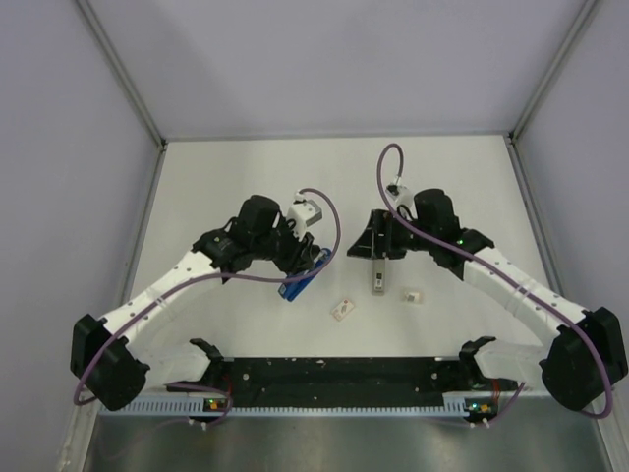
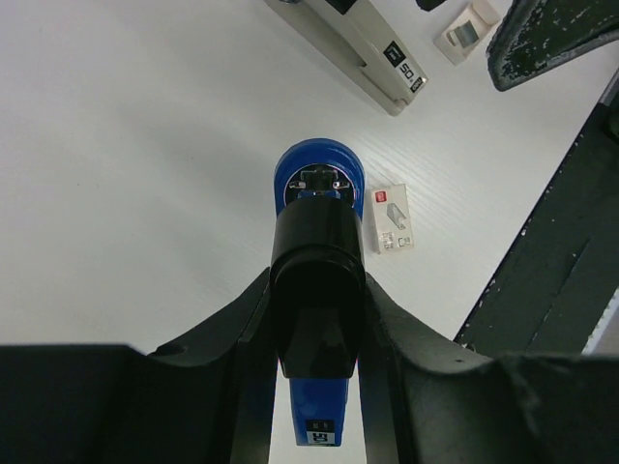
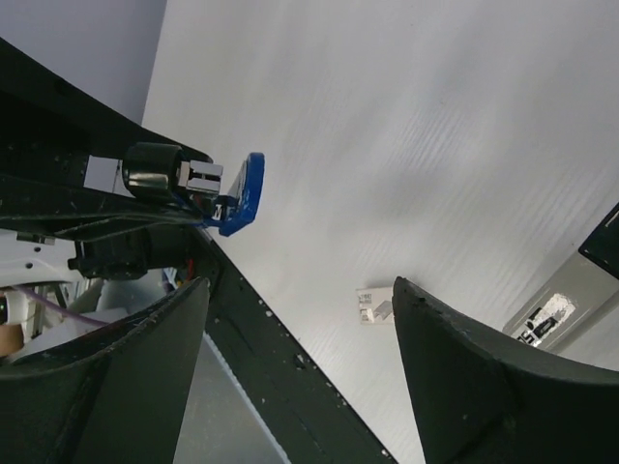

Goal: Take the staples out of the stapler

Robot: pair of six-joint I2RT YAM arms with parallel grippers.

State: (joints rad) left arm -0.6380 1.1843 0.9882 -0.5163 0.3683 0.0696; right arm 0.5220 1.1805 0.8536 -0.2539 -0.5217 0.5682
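Overhead, the white bench (image 1: 246, 187) takes up most of the scene. The left arm (image 1: 167, 285) and right arm (image 1: 511, 285) reach in over it from the near edge.

The left end effector (image 2: 319, 280) is clamped on a blue stapler (image 2: 317, 179), with one finger pressed to each side of the body. The stapler's rounded end points away from the wrist, toward the right end effector. That end is clear of the surface.

The right end effector (image 3: 300, 290) stands with its fingers wide apart and nothing between them. It hangs over the far end of a grey stapler (image 1: 377, 279), which lies flat on the bench right of centre — outside the gap, beside the right-hand finger in the wrist view.

Two small whitish boxes sit nearer the arm bases. One (image 1: 342, 310) is between the two staplers, and the other (image 1: 413, 294) is just right of the grey one.

The staples themselves are too small to pick out — no loose strip shows on the bench, and neither stapler shows clearly what is inside it.
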